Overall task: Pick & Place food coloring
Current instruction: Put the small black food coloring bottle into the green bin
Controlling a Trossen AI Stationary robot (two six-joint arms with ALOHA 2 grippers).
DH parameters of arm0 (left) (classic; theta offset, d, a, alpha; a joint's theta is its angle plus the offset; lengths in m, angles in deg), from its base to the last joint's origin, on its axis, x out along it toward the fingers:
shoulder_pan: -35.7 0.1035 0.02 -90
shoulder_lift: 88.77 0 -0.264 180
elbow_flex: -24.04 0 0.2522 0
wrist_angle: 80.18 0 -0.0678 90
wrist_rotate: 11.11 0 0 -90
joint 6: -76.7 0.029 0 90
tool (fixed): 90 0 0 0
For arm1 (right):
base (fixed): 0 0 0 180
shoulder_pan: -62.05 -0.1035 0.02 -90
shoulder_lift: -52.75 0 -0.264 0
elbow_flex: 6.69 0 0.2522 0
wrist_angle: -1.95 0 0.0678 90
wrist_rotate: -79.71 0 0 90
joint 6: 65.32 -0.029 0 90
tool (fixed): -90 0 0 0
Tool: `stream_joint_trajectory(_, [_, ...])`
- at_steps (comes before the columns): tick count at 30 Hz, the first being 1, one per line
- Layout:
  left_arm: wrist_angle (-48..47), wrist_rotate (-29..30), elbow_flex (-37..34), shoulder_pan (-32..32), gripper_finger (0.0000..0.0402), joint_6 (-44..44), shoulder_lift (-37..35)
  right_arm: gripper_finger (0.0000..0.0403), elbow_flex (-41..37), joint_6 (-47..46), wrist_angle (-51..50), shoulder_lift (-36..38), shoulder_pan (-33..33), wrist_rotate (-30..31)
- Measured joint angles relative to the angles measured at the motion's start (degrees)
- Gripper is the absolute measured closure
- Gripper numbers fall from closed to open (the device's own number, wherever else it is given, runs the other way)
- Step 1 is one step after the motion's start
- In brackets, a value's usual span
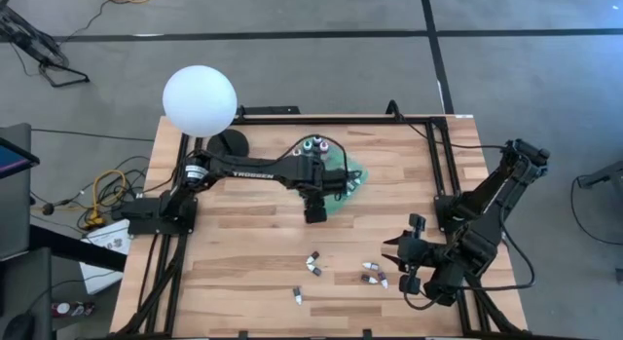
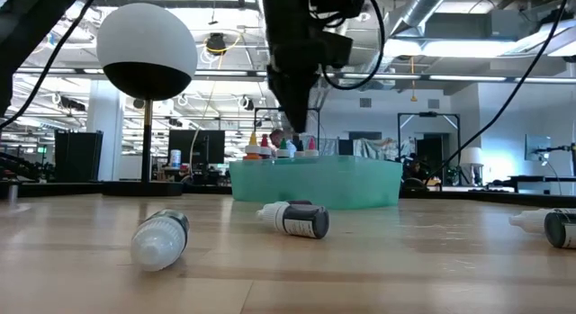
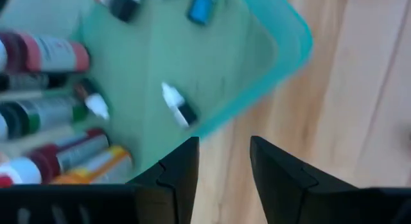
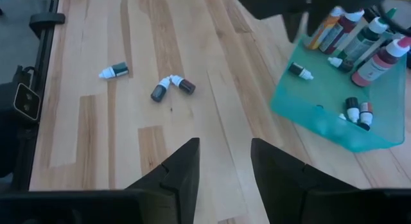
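Left gripper [image 1: 314, 215] is hanging over the near edge of the green tray [image 3: 282, 38], jaws apart with nothing between them. Several small dropper bottles are lying in the tray beside the larger capped bottles [image 3: 45, 52]. Several small bottles [image 1: 313, 264] are lying loose on the wood table [image 1: 243, 262]. Right gripper [image 1: 404, 250] is waiting near them, jaws apart, empty. Risk: round bottles rolling away from a closing jaw, or the left arm nudging the tray.

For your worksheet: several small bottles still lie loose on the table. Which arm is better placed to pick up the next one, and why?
Probably the right. The right gripper is open, empty and beside the loose bottles; the left gripper is open over the green tray.
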Motion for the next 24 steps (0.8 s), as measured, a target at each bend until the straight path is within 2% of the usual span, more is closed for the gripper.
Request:
stream_joint_trajectory(13, [-6.0,0.0,0.0,-6.4,0.0272,-3.5,0.0,0.0269,0.0,0.0,0.2,0.0,0.0,0.0])
stream_joint_trajectory(24, [-14.0,0.5,-0.1,-13.3,0.0272,-10.5,0.0,0.0269,0.0,0.0,0.2,0.0,0.0,0.0])
